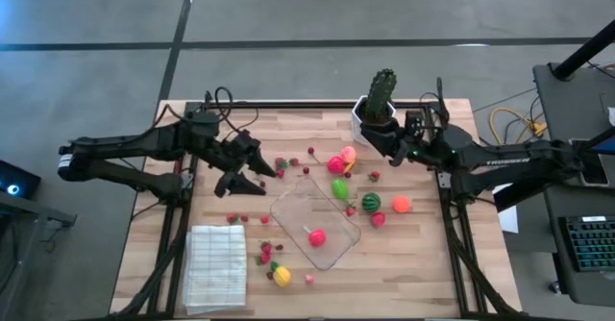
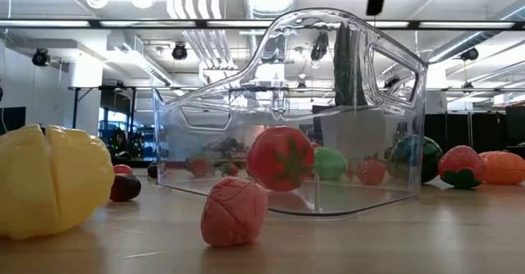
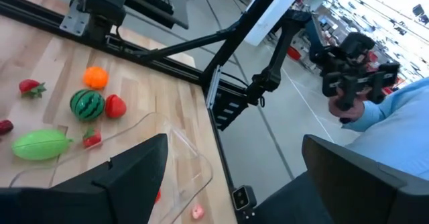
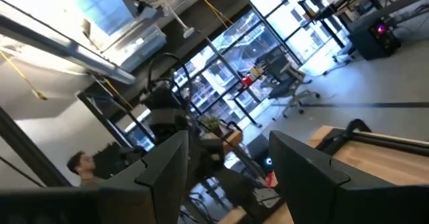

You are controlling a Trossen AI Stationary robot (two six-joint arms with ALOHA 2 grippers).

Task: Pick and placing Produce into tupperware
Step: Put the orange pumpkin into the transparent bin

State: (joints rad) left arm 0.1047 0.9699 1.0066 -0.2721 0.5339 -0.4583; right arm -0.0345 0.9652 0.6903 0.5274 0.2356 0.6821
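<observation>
We start at the left gripper [image 1: 252, 170], hanging over the bare wood on the left half of the table [image 1: 423, 254] with its fingers spread wide apart and nothing between them. Scattered red berries [image 1: 245, 218] lie on the boards near it. Just to its right we see the tupperware [image 1: 338, 242], a clear shallow container set at an angle near the middle of the table, with a pink-red fruit [image 1: 316, 236] resting inside it. From table height that same container [image 2: 394, 118] fills the picture, the pink-red fruit [image 2: 279, 157] showing through its wall.

Across the table, the right gripper [image 1: 382, 136] sits up by the cactus [image 1: 381, 95] in its white pot; its own camera shows the two fingers [image 4: 305, 160] standing apart with only the room between them, so we call it empty and loose. Below it, a pink and yellow fruit [image 1: 341, 160], a green piece [image 1: 339, 187], the striped melon ball [image 1: 371, 202], an orange piece [image 1: 401, 204] and a red strawberry [image 1: 378, 219] lie outside the container, along its far right side.

Near the front edge, a yellow fruit [image 1: 282, 276] lies beside the white ribbed cloth [image 1: 214, 266]. Beyond the table, the left wrist camera catches a person's light blue sleeve [image 3: 402, 120].
</observation>
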